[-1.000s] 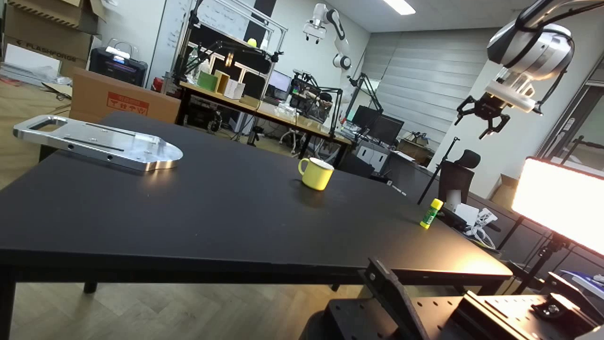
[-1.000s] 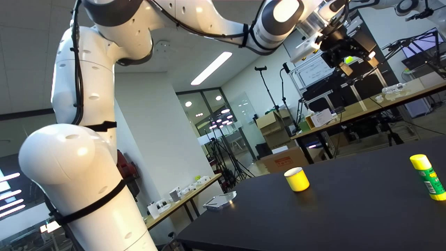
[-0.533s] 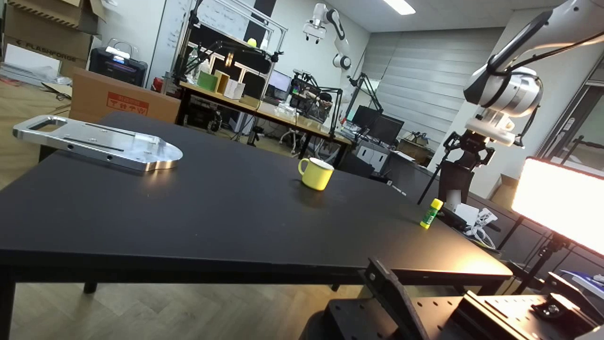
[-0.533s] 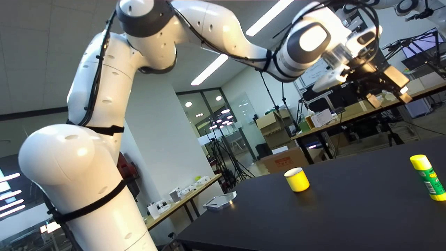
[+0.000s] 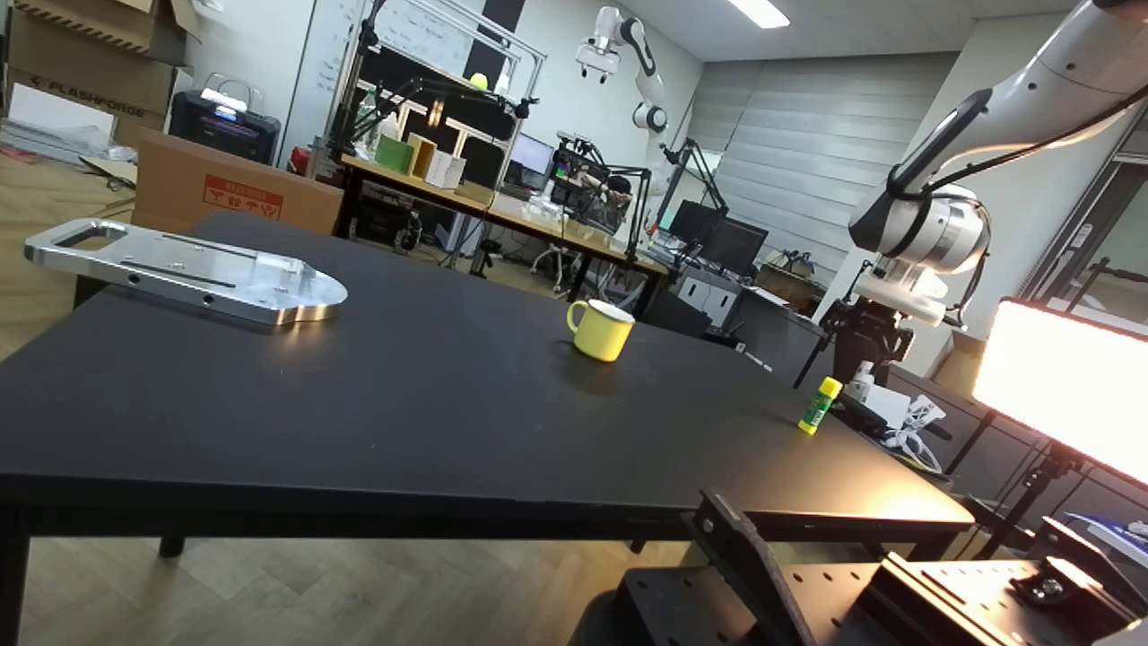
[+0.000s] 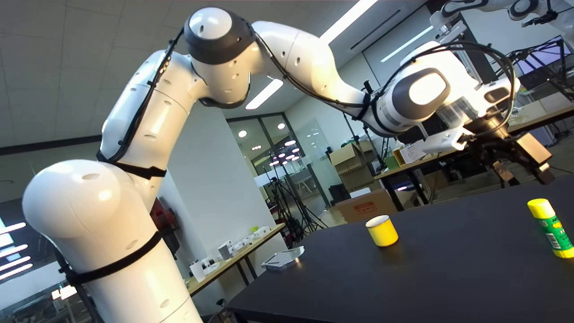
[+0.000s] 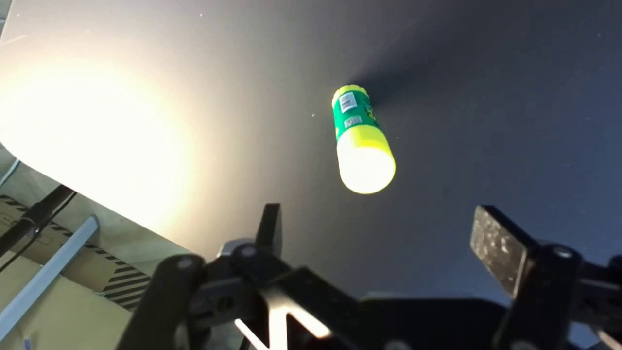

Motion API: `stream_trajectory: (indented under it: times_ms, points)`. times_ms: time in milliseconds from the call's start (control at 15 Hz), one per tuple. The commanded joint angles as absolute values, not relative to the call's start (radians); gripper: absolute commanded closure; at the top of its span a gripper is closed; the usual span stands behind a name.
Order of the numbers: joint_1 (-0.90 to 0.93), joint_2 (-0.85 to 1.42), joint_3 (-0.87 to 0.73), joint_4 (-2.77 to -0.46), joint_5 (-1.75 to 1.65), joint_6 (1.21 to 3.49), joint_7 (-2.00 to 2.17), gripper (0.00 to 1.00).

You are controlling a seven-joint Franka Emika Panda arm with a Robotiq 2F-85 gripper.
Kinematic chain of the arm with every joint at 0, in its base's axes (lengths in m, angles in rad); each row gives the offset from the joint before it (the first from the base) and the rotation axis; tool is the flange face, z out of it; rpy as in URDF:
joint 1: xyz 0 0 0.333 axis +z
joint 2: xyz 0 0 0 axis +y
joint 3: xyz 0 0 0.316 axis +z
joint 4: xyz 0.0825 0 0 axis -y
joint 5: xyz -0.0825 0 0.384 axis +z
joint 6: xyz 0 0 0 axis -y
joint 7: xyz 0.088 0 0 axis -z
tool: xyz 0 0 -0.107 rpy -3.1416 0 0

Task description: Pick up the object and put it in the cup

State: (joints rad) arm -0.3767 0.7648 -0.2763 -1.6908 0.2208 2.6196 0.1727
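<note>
The object is a glue stick with a yellow cap and green label, upright on the black table (image 5: pixel 430 404). It shows in both exterior views (image 5: pixel 820 406) (image 6: pixel 551 229) and in the wrist view (image 7: pixel 353 114). The cup, a squat yellow mug, stands upright in both exterior views (image 5: pixel 602 332) (image 6: pixel 382 231); it is out of the wrist view. My gripper (image 6: pixel 527 177) is open and empty, above table height and apart from the glue stick. In the wrist view the gap between the fingertips (image 7: pixel 376 209) lies just below the cap in the picture.
A flat silvery metal plate with a handle slot lies at the far end of the table in both exterior views (image 5: pixel 206 269) (image 6: pixel 283 259). A bright light panel (image 5: pixel 1067 386) stands beyond the table edge. A black perforated mount (image 5: pixel 735 583) is in the foreground.
My arm has come down, and the open gripper has lowered and moved toward the glue stick. The glue stick, the cup and the metal plate have not moved.
</note>
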Motion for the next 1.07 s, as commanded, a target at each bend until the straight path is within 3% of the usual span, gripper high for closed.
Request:
stream_trajectory:
  times_ms: [0, 933, 1000]
  points:
    - [-0.395, 0.841, -0.251, -1.609, 0.240, 2.616, 0.215, 0.00]
    - [-0.381, 1.016, -0.284, -1.443, 0.226, 2.559, 0.295, 0.00]
    - [-0.373, 1.026, -0.298, -1.434, 0.221, 2.542, 0.318, 0.25]
